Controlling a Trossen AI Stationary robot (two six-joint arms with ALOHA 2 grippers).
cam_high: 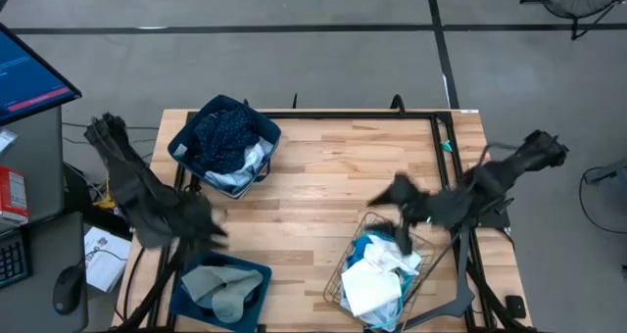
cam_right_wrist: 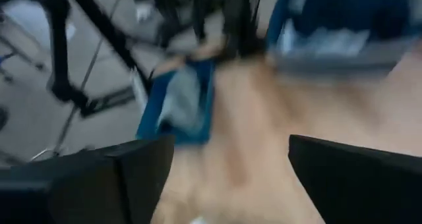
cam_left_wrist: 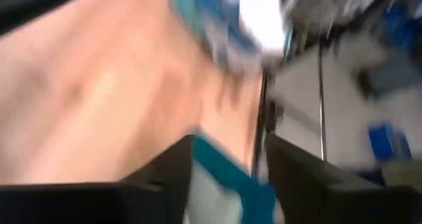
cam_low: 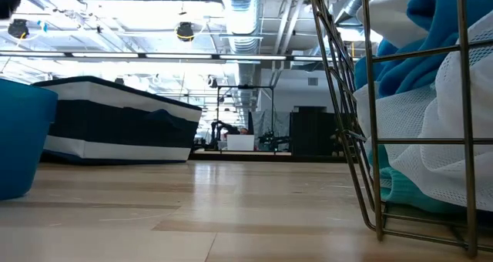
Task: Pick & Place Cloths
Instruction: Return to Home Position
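Note:
A wire basket (cam_high: pixel 343 274) near the table's right near corner holds a bright cyan cloth (cam_high: pixel 377 247) and white cloths (cam_high: pixel 372 289); the low view shows them close up, the white cloth (cam_low: pixel 431 139) below the cyan one (cam_low: pixel 431 23). The far-left blue bin (cam_high: pixel 181 142) holds a navy dotted cloth (cam_high: pixel 225 132) and a pale one (cam_high: pixel 245 166). Grey cloths (cam_high: pixel 225 289) lie in the near-left bin (cam_high: pixel 186 289). My left gripper (cam_high: pixel 217 230) (cam_left_wrist: pixel 231 178) hovers open over that bin's far rim. My right gripper (cam_high: pixel 397 217) (cam_right_wrist: pixel 231 165) is open above the basket's far edge.
Bare wooden tabletop (cam_high: pixel 323 176) lies between the bins and the basket. A dark frame rail (cam_high: pixel 343 116) runs along the table's far edge. A desk with a monitor (cam_high: pixel 29 73), keyboard and mouse stands off the left side.

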